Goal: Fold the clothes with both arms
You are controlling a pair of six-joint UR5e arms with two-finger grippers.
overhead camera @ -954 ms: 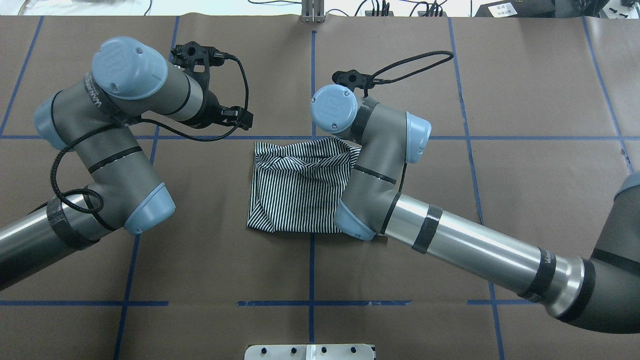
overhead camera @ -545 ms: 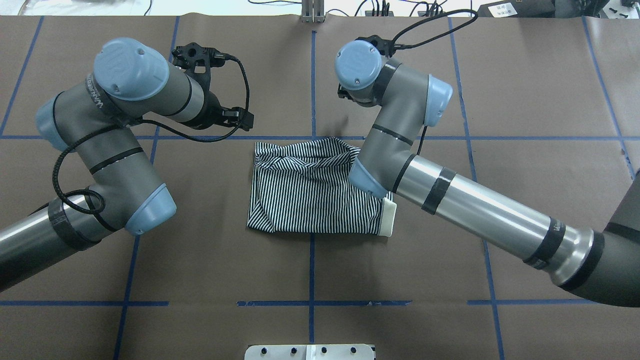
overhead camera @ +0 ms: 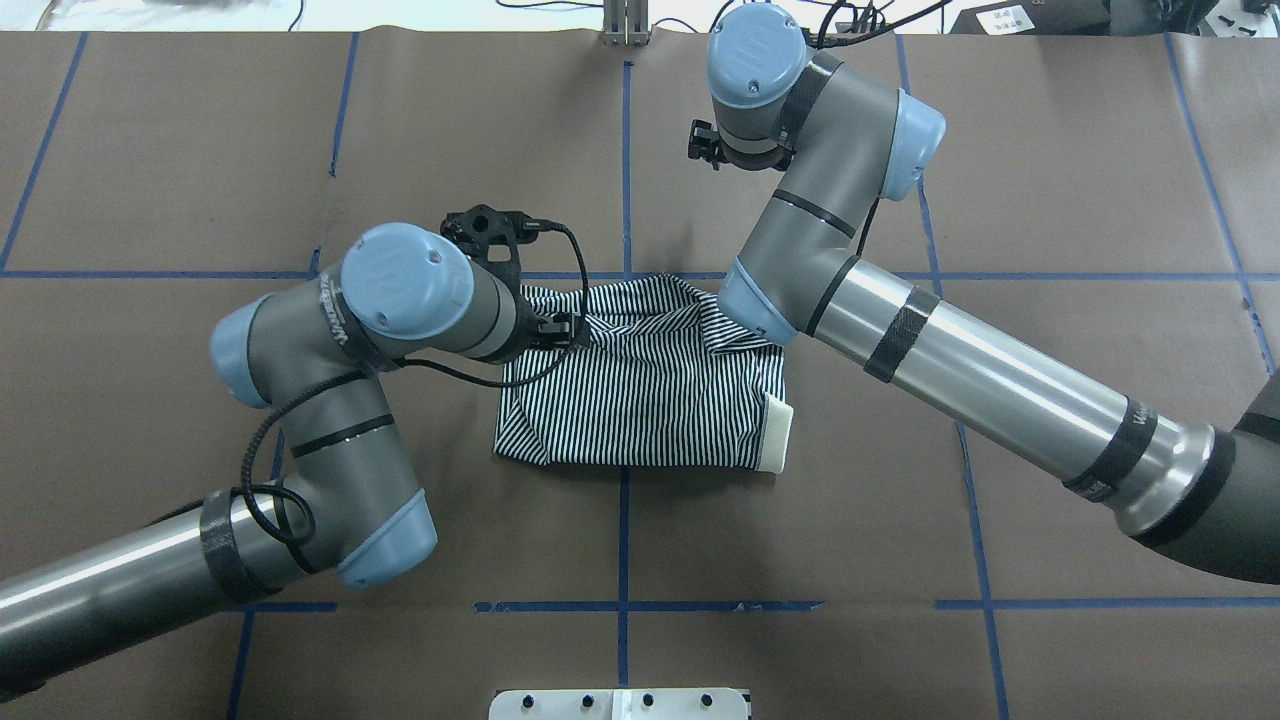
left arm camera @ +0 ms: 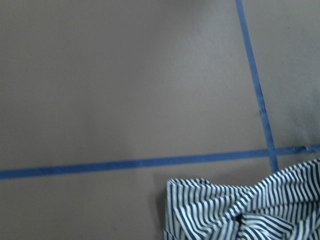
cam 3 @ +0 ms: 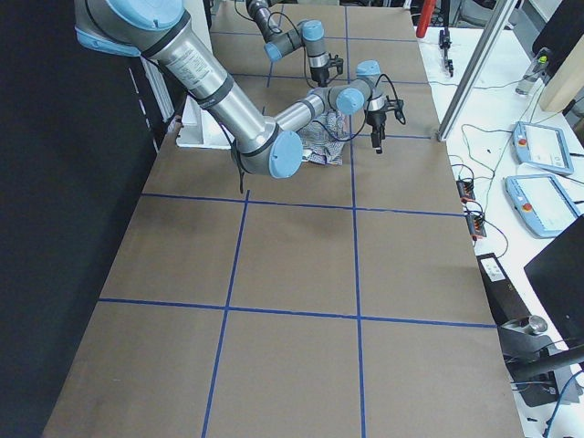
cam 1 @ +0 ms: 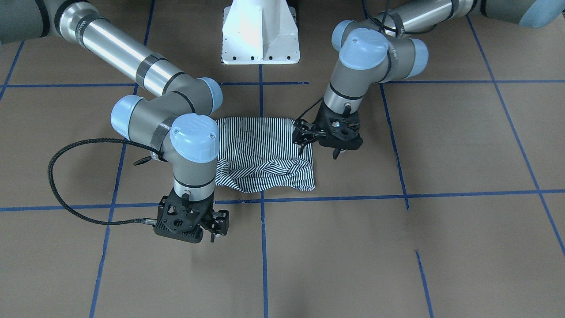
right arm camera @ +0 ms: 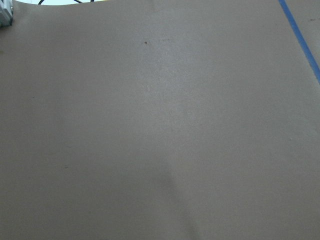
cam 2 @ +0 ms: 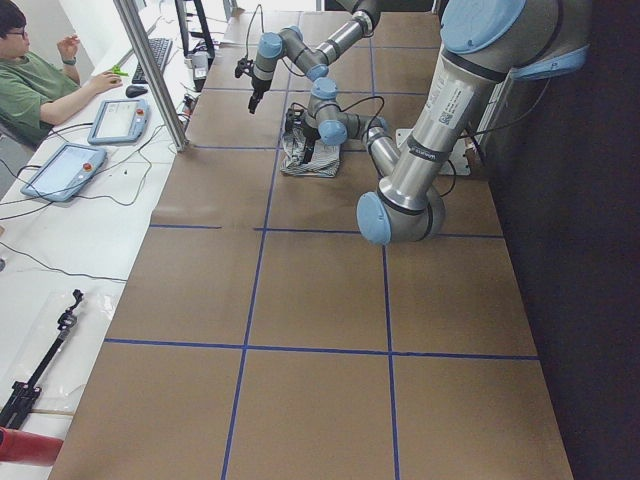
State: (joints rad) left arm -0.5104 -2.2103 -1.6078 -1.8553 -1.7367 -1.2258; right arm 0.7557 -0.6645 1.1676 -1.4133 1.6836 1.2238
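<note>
Your left end effector (overhead camera: 560, 330) hung by the navy-and-white striped polo shirt's (overhead camera: 650, 400) upper-left corner, likely to regrasp it, though I couldn't tell its grip state.

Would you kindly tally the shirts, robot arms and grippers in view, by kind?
Striped polo shirt: 1
Robot arms: 2 (left arm, right arm)
Grippers: 2 (left gripper, right gripper)
Total: 5
</note>
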